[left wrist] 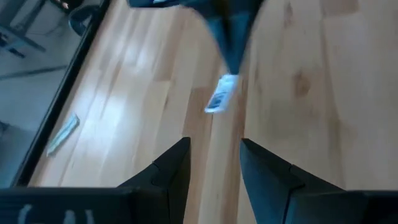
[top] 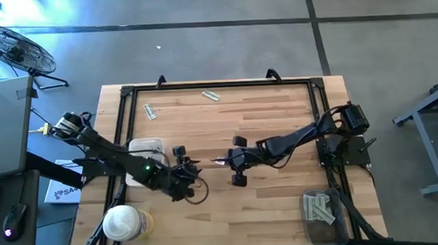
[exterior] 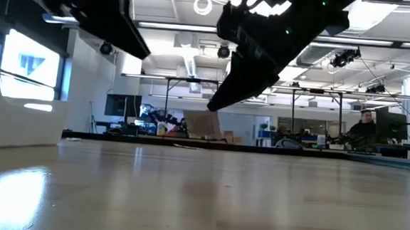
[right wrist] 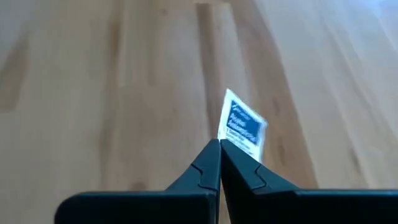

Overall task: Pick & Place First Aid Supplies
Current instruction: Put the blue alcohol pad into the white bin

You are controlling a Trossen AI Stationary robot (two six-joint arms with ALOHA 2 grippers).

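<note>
My right gripper is over the table's middle, shut on a small square white packet with blue print. The packet also shows in the left wrist view. My left gripper faces it from the left, open and empty, with the packet a short way beyond its fingertips. Two pale strips lie flat on the table near the far edge. One of them shows in the left wrist view. My right gripper pinches the packet by its near edge between its two fingertips. The fingers come from the table's right, slanting down. The rest of the packet sticks out past the fingertips, tilted and lifted clear of the table.
A white tray sits under the left arm at the table's left. A round white-lidded tub stands at the near left corner. A container with several pale strips is at the near right. A black frame borders the table.
</note>
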